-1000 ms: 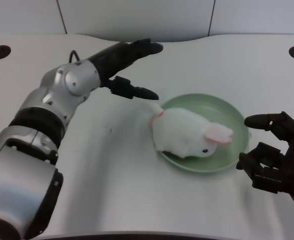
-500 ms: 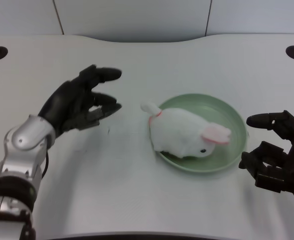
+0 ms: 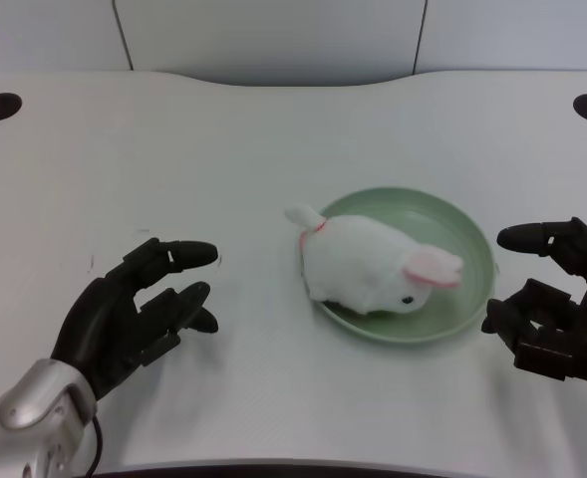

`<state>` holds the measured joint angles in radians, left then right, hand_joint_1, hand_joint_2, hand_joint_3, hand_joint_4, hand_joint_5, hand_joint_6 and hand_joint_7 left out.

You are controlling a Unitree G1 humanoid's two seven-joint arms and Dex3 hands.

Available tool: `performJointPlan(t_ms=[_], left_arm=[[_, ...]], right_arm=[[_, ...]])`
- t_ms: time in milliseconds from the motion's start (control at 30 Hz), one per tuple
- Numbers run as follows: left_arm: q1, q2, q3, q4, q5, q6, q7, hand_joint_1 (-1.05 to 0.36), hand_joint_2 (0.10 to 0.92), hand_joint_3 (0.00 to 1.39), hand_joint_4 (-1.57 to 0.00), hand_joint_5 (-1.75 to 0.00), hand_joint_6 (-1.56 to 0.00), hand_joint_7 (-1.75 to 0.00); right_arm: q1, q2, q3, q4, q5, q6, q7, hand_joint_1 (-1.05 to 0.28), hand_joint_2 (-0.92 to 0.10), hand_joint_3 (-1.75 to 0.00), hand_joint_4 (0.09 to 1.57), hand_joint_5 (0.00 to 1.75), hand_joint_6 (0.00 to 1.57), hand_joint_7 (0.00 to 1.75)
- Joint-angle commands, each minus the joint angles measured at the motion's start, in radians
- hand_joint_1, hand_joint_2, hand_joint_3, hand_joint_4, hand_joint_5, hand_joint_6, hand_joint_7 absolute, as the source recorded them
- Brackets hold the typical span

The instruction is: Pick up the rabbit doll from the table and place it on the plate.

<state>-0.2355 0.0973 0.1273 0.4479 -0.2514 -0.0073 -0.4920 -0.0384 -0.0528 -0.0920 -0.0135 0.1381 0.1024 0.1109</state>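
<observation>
Rabbit (image 3: 371, 269) lying on the plate (image 3: 467, 239)
Left robot hand (image 3: 134, 317) low over the worktop (image 3: 273, 149), fingers partly curled and holding nothing; rabbit and plate sit well off to its right

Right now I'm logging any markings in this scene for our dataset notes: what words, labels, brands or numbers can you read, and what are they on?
None: no readable text shows in the head view.
Rabbit doll: plain white, pink ears and collar, no tag showing.
Plate: plain green, no mark.
Table: white, with dark round holes at the far corners, no lettering.
Left hand: plain black, no label visible.
</observation>
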Motion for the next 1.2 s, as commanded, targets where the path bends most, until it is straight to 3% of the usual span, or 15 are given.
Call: performJointPlan(t_ms=[33,133,333,433,500,567,733,833,1033,1133,1200], left_arm=[[0.038,0.016,0.008,-0.04,0.0,0.033,0.032,-0.44,0.921,0.43,-0.45,-1.75,-0.32,-1.22],[0.054,0.013,0.01,-0.049,0.005,0.046,0.057,-0.42,0.921,0.45,-0.52,-1.75,-0.35,-1.29],[0.066,0.014,0.016,-0.039,-0.006,0.061,0.065,-0.4,0.921,0.52,-0.62,-1.75,-0.36,-1.64],[0.059,0.006,0.027,-0.022,-0.012,0.073,0.078,-0.39,0.921,0.51,-0.68,-1.75,-0.35,-1.73],[0.053,0.005,0.031,-0.008,-0.013,0.075,0.079,-0.39,0.921,0.49,-0.69,-1.75,-0.35,-1.74],[0.044,0.002,0.039,0.015,-0.019,0.064,0.073,-0.38,0.921,0.47,-0.71,-1.75,-0.37,-1.75],[0.017,0.001,0.052,0.066,-0.037,0.053,0.05,-0.38,0.921,0.45,-0.76,-1.75,-0.45,-1.75],[0.001,0.0,0.051,0.096,-0.033,0.043,0.06,-0.39,0.921,0.44,-0.78,-1.75,-0.47,-1.75],[-0.009,-0.004,0.053,0.127,-0.027,0.027,0.077,-0.39,0.921,0.42,-0.79,-1.75,-0.47,-1.75],[-0.012,-0.002,0.052,0.143,-0.023,0.025,0.084,-0.39,0.921,0.42,-0.75,-1.75,-0.43,-1.75],[-0.016,-0.003,0.052,0.145,-0.023,0.031,0.087,-0.38,0.921,0.41,-0.74,-1.75,-0.42,-1.75]], right_arm=[[-0.001,-0.009,-0.014,0.011,0.008,-0.013,0.003,0.19,-0.52,-0.92,0.81,1.36,0.62,1.23],[-0.003,-0.007,-0.015,0.017,0.006,-0.022,0.005,0.2,-0.52,-0.93,0.81,1.37,0.62,1.24],[-0.003,-0.003,-0.016,0.006,0.009,-0.009,0.001,0.19,-0.51,-0.95,0.83,1.39,0.61,1.25],[-0.006,-0.008,-0.016,0.021,0.003,-0.023,0.005,0.21,-0.52,-0.95,0.83,1.39,0.6,1.25],[-0.008,-0.007,-0.018,0.018,0.005,-0.012,0.003,0.21,-0.53,-0.94,0.83,1.38,0.59,1.25],[-0.011,-0.002,-0.026,0.017,0.024,0.001,0.006,0.2,-0.54,-0.93,0.8,1.4,0.58,1.26],[-0.023,-0.004,-0.031,0.039,0.029,-0.025,0.008,0.15,-0.5,-0.97,0.79,1.46,0.58,1.28],[-0.033,-0.009,-0.034,0.072,0.02,-0.075,0.011,0.15,-0.48,-1.01,0.79,1.46,0.59,1.29],[-0.067,-0.011,-0.041,0.22,0.0,-0.228,0.009,0.14,-0.41,-1.08,0.83,1.41,0.62,1.31],[-0.078,-0.011,-0.037,0.243,-0.02,-0.235,-0.016,0.14,-0.39,-1.11,0.86,1.37,0.61,1.31],[-0.093,-0.012,-0.043,0.29,-0.015,-0.256,-0.016,0.14,-0.39,-1.1,0.86,1.35,0.61,1.3]])
